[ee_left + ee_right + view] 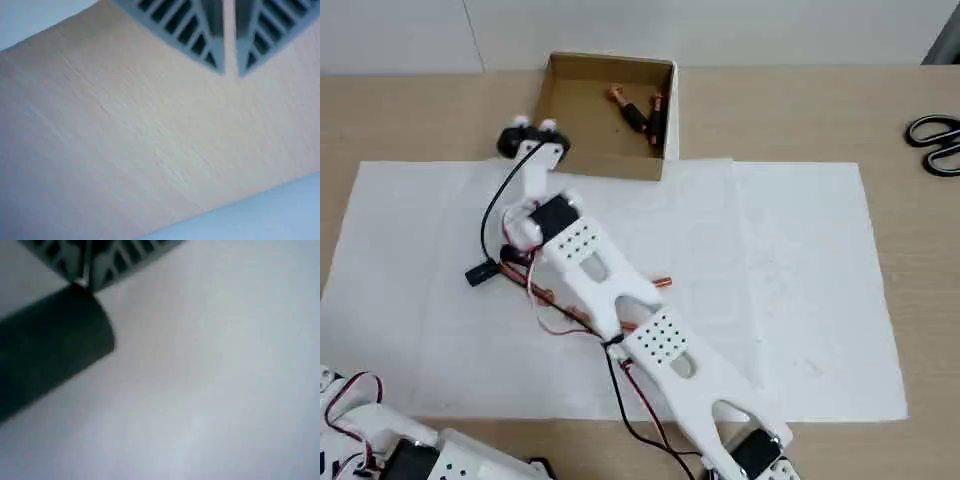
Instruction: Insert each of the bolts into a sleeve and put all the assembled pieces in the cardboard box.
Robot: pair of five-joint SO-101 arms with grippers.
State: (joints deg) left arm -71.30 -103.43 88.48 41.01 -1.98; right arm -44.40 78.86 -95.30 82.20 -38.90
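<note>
Black sleeve lies touching the tips of the right fingers, which are pressed together.

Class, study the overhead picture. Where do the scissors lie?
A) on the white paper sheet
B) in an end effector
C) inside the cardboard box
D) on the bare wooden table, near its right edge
D: the scissors rest on the bare wooden table, off the white paper sheet and well away from the cardboard box.
</note>
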